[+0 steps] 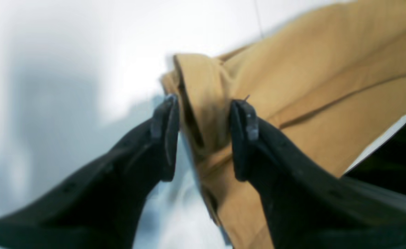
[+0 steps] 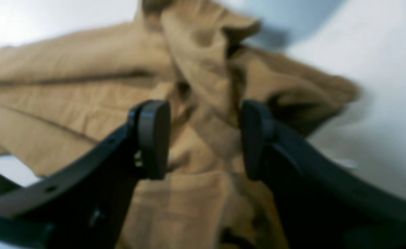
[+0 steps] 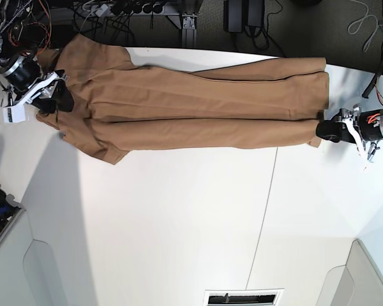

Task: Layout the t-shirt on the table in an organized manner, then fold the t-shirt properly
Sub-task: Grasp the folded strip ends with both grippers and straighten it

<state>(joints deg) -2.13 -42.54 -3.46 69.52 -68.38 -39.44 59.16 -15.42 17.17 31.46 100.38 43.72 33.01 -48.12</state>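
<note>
my left gripper [image 1: 203, 138] has its jaws parted around a bunched tan fold, not pinching it; my right gripper [image 2: 204, 138] stands a little wider over rumpled cloth. the t-shirt [image 3: 191, 108] lies stretched across the table [image 3: 179, 223], folded lengthwise — i judge a release. next: lift clear, then regrip for the cross fold.

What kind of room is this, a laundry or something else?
Probably a robotics lab: a t-shirt stretched across a white table between two robot arms, with power strips and loose cables on the floor behind.
</note>
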